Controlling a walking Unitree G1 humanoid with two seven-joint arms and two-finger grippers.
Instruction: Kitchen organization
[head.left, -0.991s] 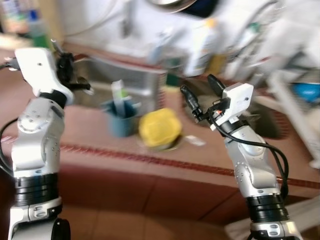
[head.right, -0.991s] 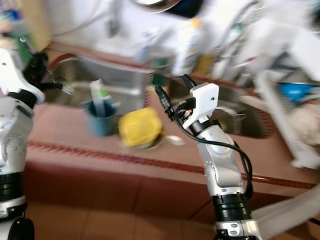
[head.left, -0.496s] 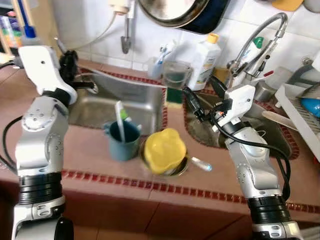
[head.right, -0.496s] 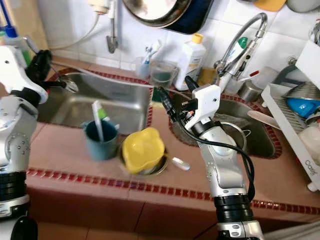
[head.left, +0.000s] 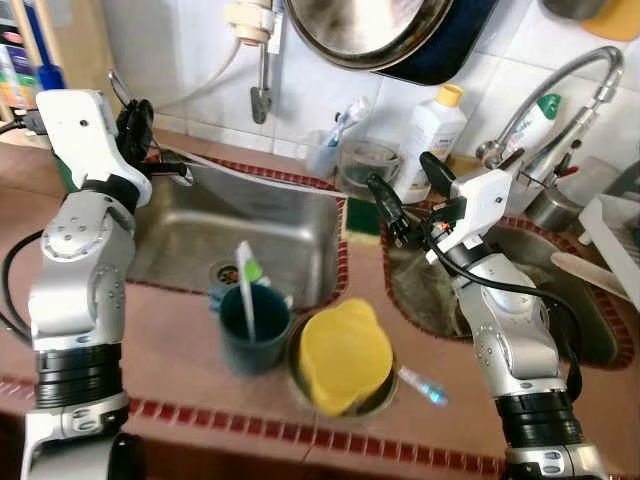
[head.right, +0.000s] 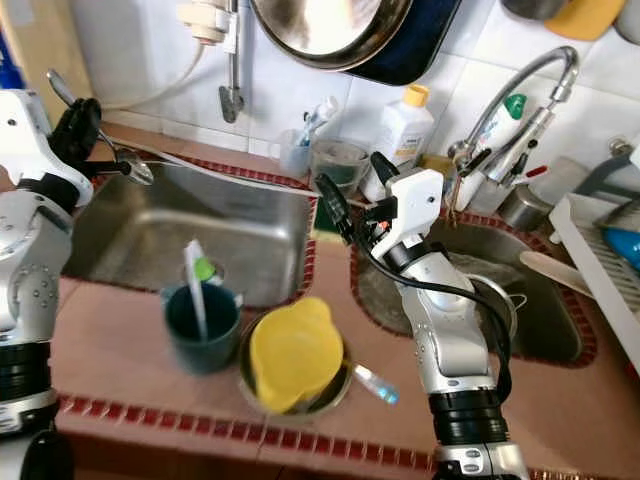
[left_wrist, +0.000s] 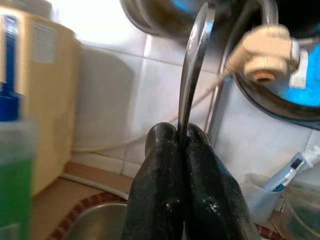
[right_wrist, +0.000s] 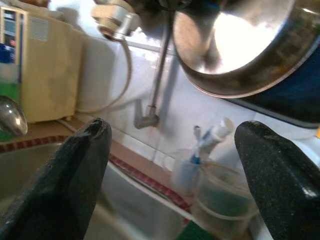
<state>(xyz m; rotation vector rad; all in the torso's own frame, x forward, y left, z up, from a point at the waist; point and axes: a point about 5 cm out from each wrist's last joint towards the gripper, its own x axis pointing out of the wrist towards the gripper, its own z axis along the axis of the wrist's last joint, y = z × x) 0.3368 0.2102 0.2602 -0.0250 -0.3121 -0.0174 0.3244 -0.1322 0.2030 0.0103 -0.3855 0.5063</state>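
My left gripper (head.left: 137, 128) is raised over the far left corner of the left sink (head.left: 262, 232), shut on a metal spoon (left_wrist: 193, 60). The spoon's bowl (head.right: 133, 167) hangs over the sink rim. My right gripper (head.left: 401, 175) stands open above the divider between the two sinks, with nothing between its fingers (right_wrist: 75, 185). On the front counter stand a teal cup (head.left: 253, 332) holding a toothbrush and a yellow bowl resting in a metal bowl. A small clear-blue utensil (head.left: 424, 385) lies to the right of them.
The right sink (head.left: 445, 300) holds a strainer. A faucet (head.left: 556, 92), a white bottle (head.left: 430, 125), a clear cup of toothbrushes (head.left: 325, 152) and a green sponge (head.left: 362, 214) line the back. A large pan (head.left: 370, 30) hangs on the wall. A dish rack edge (head.right: 600, 260) is at the right.
The camera has moved closer, and the blur has gone. Both arms keep their pose: the left still grips the spoon, the right stays open.
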